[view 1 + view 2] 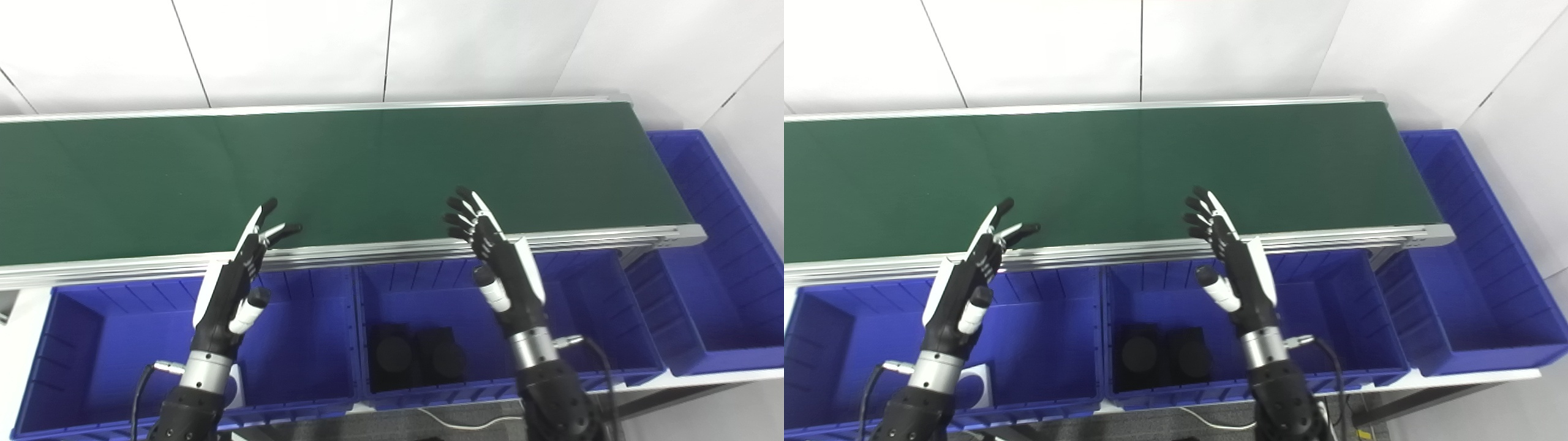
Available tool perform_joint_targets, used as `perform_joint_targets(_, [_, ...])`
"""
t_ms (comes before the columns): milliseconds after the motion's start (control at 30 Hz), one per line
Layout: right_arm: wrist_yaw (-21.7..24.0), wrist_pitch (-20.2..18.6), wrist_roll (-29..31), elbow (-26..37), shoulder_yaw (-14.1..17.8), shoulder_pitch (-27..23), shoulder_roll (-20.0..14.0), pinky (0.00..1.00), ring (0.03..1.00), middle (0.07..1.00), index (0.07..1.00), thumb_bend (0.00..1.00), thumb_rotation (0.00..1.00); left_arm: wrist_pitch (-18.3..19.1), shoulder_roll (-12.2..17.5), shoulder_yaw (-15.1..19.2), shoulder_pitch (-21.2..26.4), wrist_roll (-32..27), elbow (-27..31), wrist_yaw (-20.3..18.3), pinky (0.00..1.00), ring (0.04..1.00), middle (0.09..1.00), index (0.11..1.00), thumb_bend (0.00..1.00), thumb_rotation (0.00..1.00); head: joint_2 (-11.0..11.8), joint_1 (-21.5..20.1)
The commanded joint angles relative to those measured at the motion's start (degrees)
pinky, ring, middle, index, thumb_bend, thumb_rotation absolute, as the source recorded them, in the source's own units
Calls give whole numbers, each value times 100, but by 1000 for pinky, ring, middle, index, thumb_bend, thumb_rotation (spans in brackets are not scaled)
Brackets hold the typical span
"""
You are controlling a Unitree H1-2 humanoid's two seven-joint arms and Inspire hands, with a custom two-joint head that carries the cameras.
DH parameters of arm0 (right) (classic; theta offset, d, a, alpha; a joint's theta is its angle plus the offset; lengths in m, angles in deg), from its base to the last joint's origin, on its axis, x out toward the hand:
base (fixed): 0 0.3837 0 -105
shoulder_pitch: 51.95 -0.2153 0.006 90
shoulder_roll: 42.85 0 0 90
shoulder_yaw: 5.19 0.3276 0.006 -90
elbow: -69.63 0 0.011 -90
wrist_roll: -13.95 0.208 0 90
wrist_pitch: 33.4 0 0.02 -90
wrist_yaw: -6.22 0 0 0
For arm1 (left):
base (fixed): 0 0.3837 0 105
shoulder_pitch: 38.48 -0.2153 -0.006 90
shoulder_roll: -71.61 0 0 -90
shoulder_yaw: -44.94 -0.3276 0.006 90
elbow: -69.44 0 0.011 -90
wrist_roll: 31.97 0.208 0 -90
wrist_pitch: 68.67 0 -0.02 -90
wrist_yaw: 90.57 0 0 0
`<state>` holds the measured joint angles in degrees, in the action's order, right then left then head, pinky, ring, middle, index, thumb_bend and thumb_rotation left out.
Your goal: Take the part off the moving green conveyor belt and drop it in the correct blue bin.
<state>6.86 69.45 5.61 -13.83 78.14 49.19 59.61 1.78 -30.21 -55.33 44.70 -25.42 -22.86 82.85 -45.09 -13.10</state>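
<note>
The green conveyor belt (367,165) runs across the view with no part showing on it. My left hand (236,282) is open and empty, raised over the left blue bin (92,343), fingers reaching the belt's near rail. My right hand (496,257) is open and empty over the middle blue bin (588,324), fingers over the belt's near edge. Two black parts (413,355) lie in the middle bin. A white part (977,383) shows in the left bin, partly hidden by my left wrist.
A third blue bin (716,269) stands at the belt's right end. The belt's aluminium rail (380,251) runs between the belt and the bins. White wall panels stand behind. A cable lies on the floor below.
</note>
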Motion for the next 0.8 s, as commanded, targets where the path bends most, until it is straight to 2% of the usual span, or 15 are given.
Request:
perform_joint_targets(0, [-71, 453, -9, -59, -47, -72, 104, 840, 872, 910, 944, 1000, 993, -294, -33, -5, 158, 41, 161, 48, 934, 855, 811, 967, 829, 969, 21, 76])
perform_joint_targets(133, [-93, 612, 16, -337, -74, -103, 199, 863, 884, 913, 939, 1000, 978, -348, -129, -23, 87, 123, 136, 135, 937, 859, 809, 968, 815, 979, 84, 196])
perform_joint_targets(300, [-148, 828, -16, -732, -104, -182, 294, 877, 883, 912, 936, 1000, 989, -610, -216, -64, -21, 270, -184, 263, 973, 883, 816, 980, 844, 986, 117, 281])
perform_joint_targets(400, [-137, 931, 60, -954, -112, -209, 309, 867, 886, 912, 933, 1000, 978, -716, -212, -97, -36, 355, -352, 325, 953, 878, 827, 976, 876, 994, 133, 355])
perform_joint_targets(600, [-105, 1115, 159, -1285, -127, -213, 309, 853, 884, 913, 931, 1000, 973, -734, -228, -201, -64, 315, -601, 499, 926, 876, 827, 968, 901, 976, 198, 497])
perform_joint_targets(767, [-140, 1284, -8, -1620, -188, -224, 309, 841, 872, 898, 925, 1000, 977, -737, -332, -348, -3, 272, -900, 630, 915, 883, 838, 942, 944, 951, 248, 593])
